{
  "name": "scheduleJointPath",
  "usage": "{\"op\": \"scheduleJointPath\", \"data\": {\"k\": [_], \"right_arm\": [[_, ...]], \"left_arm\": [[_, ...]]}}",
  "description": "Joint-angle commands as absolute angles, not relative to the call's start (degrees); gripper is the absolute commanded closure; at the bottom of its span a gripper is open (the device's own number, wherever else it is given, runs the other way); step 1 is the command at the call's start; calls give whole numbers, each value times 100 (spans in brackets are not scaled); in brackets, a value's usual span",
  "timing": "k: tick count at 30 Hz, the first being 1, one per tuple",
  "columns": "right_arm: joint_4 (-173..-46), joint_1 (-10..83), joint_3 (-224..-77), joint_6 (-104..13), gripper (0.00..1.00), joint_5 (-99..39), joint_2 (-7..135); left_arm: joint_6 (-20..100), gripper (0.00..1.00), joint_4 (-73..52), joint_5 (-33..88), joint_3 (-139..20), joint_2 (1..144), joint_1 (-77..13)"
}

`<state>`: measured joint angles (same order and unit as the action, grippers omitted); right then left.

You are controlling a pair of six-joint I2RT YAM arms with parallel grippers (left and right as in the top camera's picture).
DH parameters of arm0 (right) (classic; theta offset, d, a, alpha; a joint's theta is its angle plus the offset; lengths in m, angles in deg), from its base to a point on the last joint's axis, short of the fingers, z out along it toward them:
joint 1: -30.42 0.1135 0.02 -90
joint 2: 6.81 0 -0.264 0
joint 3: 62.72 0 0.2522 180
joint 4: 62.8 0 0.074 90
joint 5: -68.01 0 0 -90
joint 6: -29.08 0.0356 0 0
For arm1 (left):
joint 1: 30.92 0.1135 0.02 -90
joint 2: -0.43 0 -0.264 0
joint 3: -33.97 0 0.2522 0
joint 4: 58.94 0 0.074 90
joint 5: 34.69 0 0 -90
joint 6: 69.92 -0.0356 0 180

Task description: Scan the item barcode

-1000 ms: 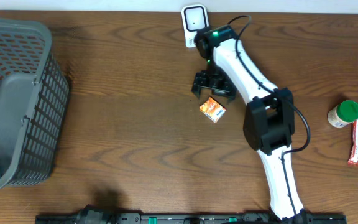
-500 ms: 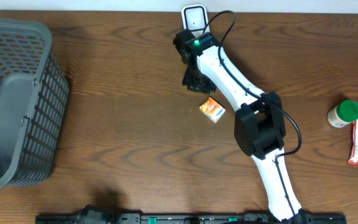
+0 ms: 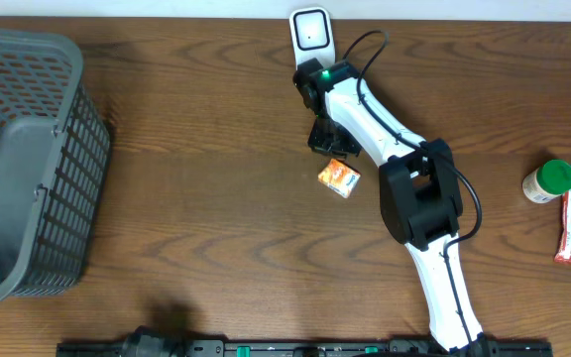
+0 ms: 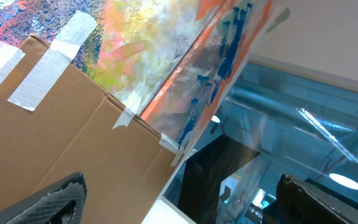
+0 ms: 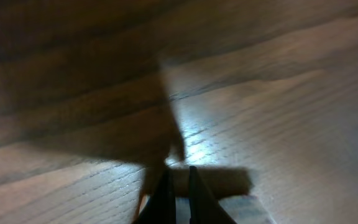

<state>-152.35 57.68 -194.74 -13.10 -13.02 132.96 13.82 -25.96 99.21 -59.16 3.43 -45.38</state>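
Although the right gripper has gone from wide open to fully closed within the last second, the orange box has only been nudged slightly toward the robot and turned a little; it lies flat on the table, just beside the gripper and nearer the robot, not between the jaws.

Right wrist view: fingertips pressed together right at the edge of the box; nothing pinched between them.

Arm has swung toward the scanner and come partway back during that second; it now sits between scanner and box.

Left gripper: jaws spread as wide as they go, empty, aimed up at a taped cardboard carton and away from the table; it does not show in the overhead view.

Reading: the closure caught air, so no grasp; box has not been presented to the scanner and the task is not advanced. Next move likely needs the jaws reopened and brought back over the box; barcode face not discernible from above.
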Motion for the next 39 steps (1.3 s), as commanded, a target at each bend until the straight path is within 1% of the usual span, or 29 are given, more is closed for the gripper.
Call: {"op": "scheduleJointPath", "data": {"k": [1,4,5,17,18,19,21,22,23,24,26,30,35,39], "right_arm": [[-15014,5847,-19377,-2414,99,-1837,13261],[-14953,5926,-19380,-3542,99,-2064,13261],[-15010,5935,-19380,-3658,99,-2064,13261],[-15521,5917,-19539,-3811,99,-2403,13256],[-15510,5917,-19572,-3872,97,-2399,13248],[-15497,5906,-19655,-3951,89,-2401,13248],[-15604,5845,-20048,-4080,66,-2401,13248],[-15738,5801,-20357,-4110,44,-2399,13248],[-15871,5760,-20650,-4161,18,-2401,13248],[-16044,5707,-20997,-4231,1,-2401,13248],[-16636,5600,-21731,-4237,1,-2401,13248],[-17401,5631,-21928,-4010,1,-2300,13248],[-17388,5768,-21316,-3763,1,-2193,13246],[-17390,5867,-21122,-3629,1,-2182,13246]], "left_arm": [[1281,2,-2620,9954,-5914,302,-4536],[1281,2,-2620,9956,-5914,302,-4536],[1281,2,-2620,9956,-5914,302,-4536],[1281,2,-2620,9954,-5914,302,-4536],[1281,2,-2620,9956,-5914,302,-4536],[1281,2,-2620,9956,-5914,302,-4536],[1281,2,-2620,9954,-5914,302,-4536],[1281,2,-2620,9954,-5914,302,-4536],[1281,2,-2620,9956,-5914,302,-4536],[1281,2,-2620,9956,-5914,302,-4536],[1281,2,-2620,9956,-5914,302,-4536],[1281,2,-2620,9954,-5914,302,-4536],[1281,2,-2620,9956,-5914,302,-4536],[1281,2,-2620,9956,-5914,302,-4536]]}}
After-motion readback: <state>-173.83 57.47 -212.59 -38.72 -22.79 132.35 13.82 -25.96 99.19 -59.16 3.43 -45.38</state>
